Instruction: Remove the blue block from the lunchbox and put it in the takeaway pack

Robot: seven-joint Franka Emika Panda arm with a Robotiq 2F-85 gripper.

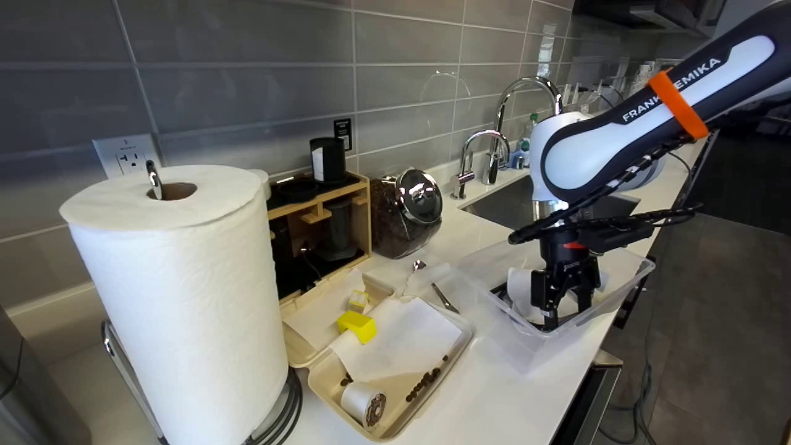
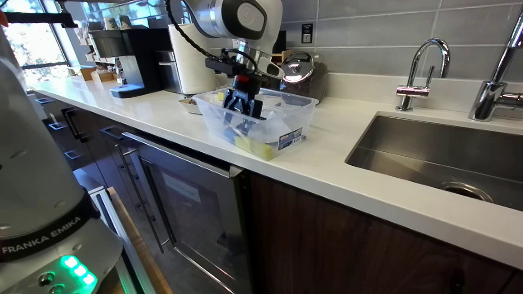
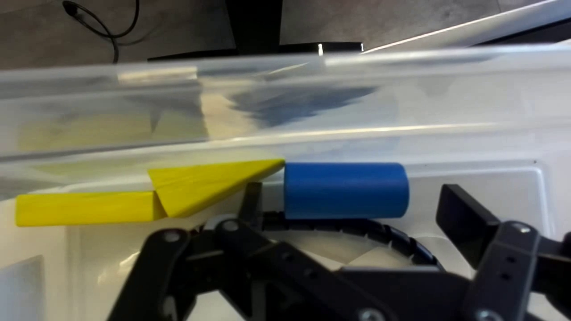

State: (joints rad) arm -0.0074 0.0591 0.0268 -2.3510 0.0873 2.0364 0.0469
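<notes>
Blue and smooth-sided, the cylindrical block [image 3: 346, 191] is lying on its side in the clear plastic tub [image 2: 294, 118], which I am taking to be the lunchbox. A yellow wedge [image 3: 203, 185] is pointing its thin tip at the block's end, seemingly touching it, and a yellow rectangular bar [image 3: 87, 208] is lying next to the wedge. The black two-fingered gripper [image 3: 352, 194] is standing wide inside the tub, a finger off each end of the block; gaps are showing at both ends, so it is gripping nothing.

By my judgement the approach is looking nearly done, while the grasp, the lift over the tub's wall, the carry along the white counter [image 2: 331, 130] and the release are all remaining. The beige clamshell box [image 1: 395, 388] with a hinged lid, evidently the takeaway pack, is lying open, with no blue block showing in it.

Only the wrist view is showing the block clearly. In an exterior view it is hiding behind the gripper and the cloudy plastic, but the pack's contents are showing well: white paper sheets [image 1: 408, 343], a bright yellow block [image 1: 357, 326], a white coffee pod [image 1: 363, 403] and dark beans [image 1: 426, 378]. In an exterior view the pack [image 2: 191, 107] is showing only as a sliver beside the tub, while a yellow piece [image 2: 254, 147] is showing through the tub's wall.
</notes>
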